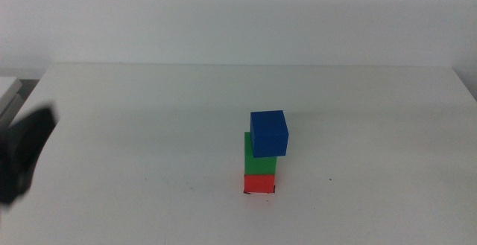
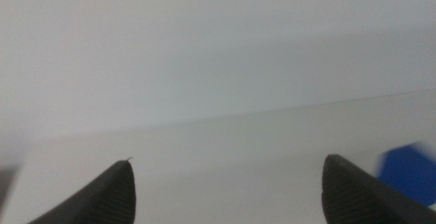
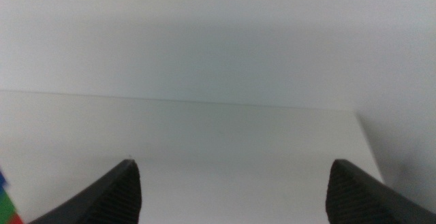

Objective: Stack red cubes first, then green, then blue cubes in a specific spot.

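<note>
The red cube sits on the table in the middle view, with a tiny black corner mark of the spot at its base. The green cube stands on the red one. The blue cube sits on top, shifted to the right and overhanging. My left gripper is open and empty, away at the table's left edge; the blue cube shows blurred beside one jaw. My right gripper is open and empty, out of the middle view; a sliver of the stack shows at its picture's edge.
The white table runs back to a plain white wall. A lone black speck lies right of the stack. A pale object sits at the far left edge.
</note>
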Available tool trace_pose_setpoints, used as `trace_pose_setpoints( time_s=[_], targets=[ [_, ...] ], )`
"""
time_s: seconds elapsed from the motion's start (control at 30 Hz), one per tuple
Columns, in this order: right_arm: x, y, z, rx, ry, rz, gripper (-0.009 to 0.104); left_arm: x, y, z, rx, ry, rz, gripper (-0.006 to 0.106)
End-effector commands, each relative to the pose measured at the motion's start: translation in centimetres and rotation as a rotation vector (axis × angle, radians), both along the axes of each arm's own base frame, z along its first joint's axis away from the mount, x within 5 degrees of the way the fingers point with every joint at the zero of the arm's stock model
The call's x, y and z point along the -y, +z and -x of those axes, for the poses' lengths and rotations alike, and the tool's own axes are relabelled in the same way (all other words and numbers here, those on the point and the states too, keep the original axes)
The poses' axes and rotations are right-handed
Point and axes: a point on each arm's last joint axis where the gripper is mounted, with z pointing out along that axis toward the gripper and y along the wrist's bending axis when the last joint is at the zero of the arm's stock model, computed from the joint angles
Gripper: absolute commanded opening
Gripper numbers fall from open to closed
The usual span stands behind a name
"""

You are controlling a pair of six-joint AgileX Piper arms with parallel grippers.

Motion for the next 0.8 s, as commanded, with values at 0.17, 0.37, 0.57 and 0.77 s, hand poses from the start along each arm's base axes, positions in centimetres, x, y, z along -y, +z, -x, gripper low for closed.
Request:
trace_pose_setpoints(
  time_s=[0.17, 0.37, 0.57, 0.77],
  targets=[
    [0.8, -8.7, 4.9, 0.046, -0.056, 0.050, 0.093, -2.4, -11.0, 3.7, -0.008, 0.228, -0.004, 0.094],
    [0.9, -11.6, 6.5, 0.072, -0.059, 0.055, 0.093, -2.6, -13.5, 4.3, -0.021, 0.278, 0.025, 0.094],
    [0.8, -11.1, 6.4, 0.128, -0.059, 0.026, 0.093, -2.6, -13.3, 4.3, 0.001, 0.282, 0.028, 0.094],
    [0.8, -11.0, 6.4, 0.135, -0.059, 0.025, 0.093, -2.7, -13.3, 4.3, 0.002, 0.282, 0.022, 0.094]
  ],
)
